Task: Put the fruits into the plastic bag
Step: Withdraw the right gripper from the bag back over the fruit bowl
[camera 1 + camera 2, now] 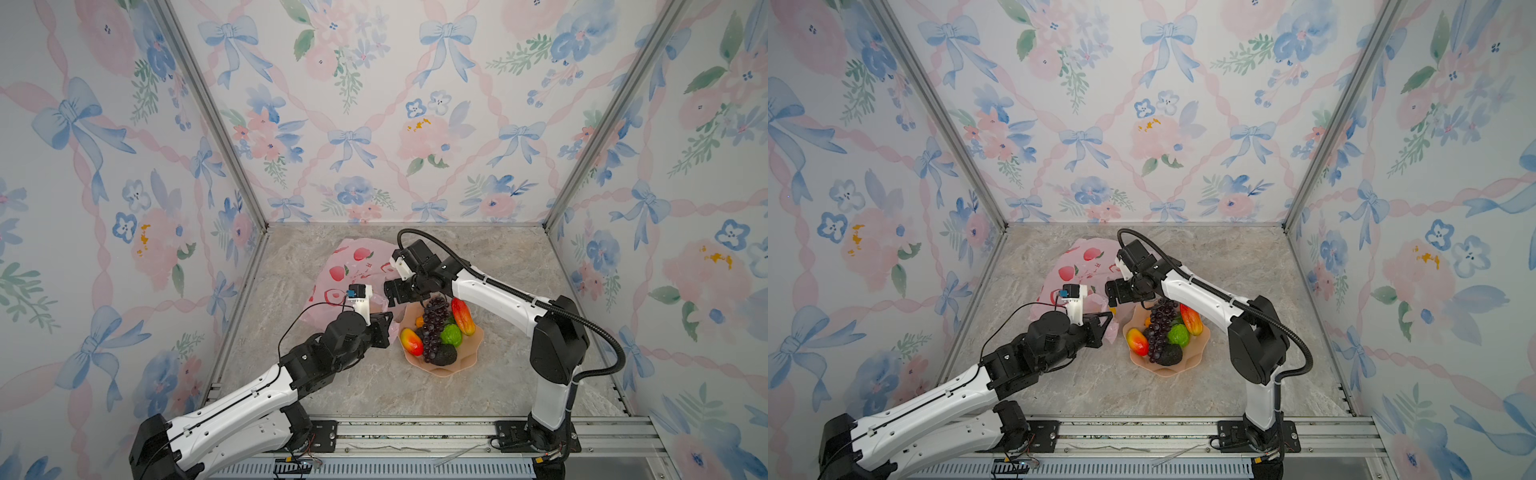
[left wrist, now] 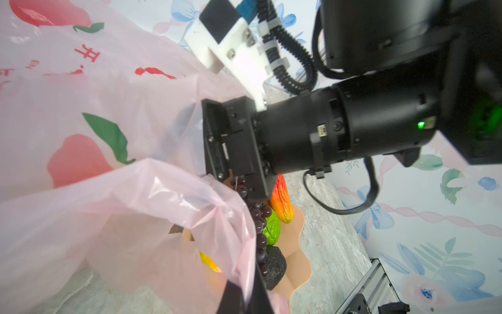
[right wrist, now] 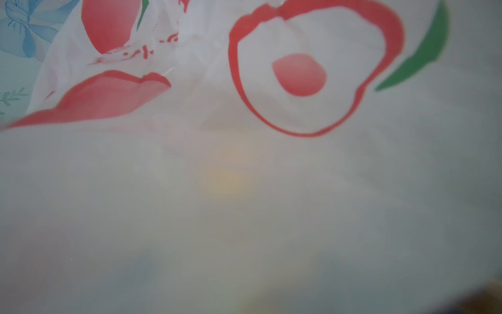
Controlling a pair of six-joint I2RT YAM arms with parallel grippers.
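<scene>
The pink plastic bag (image 1: pixel 353 266) (image 1: pixel 1075 266) lies at the back left, its mouth turned toward the fruits. My left gripper (image 1: pixel 390 328) (image 2: pixel 245 288) is shut on the bag's rim film beside the bowl. My right gripper (image 1: pixel 388 297) (image 2: pixel 206 138) reaches into the bag mouth with its jaws wide; film hides its fingertips and nothing shows between them. The bag (image 3: pixel 298 163) fills the right wrist view, with a faint yellow patch behind it. A purple grape bunch (image 1: pixel 434 320), red-yellow mango (image 1: pixel 411 341), bumpy green fruit (image 1: pixel 451 334), black avocado (image 1: pixel 444 354) and red-orange fruit (image 1: pixel 463 316) sit in the bowl.
The peach scalloped bowl (image 1: pixel 469 361) (image 1: pixel 1196 353) stands on the marble tabletop just right of the bag mouth, under the right forearm. Flowered walls close in the left, back and right. A metal rail (image 1: pixel 415 432) carrying both arm bases runs along the front edge.
</scene>
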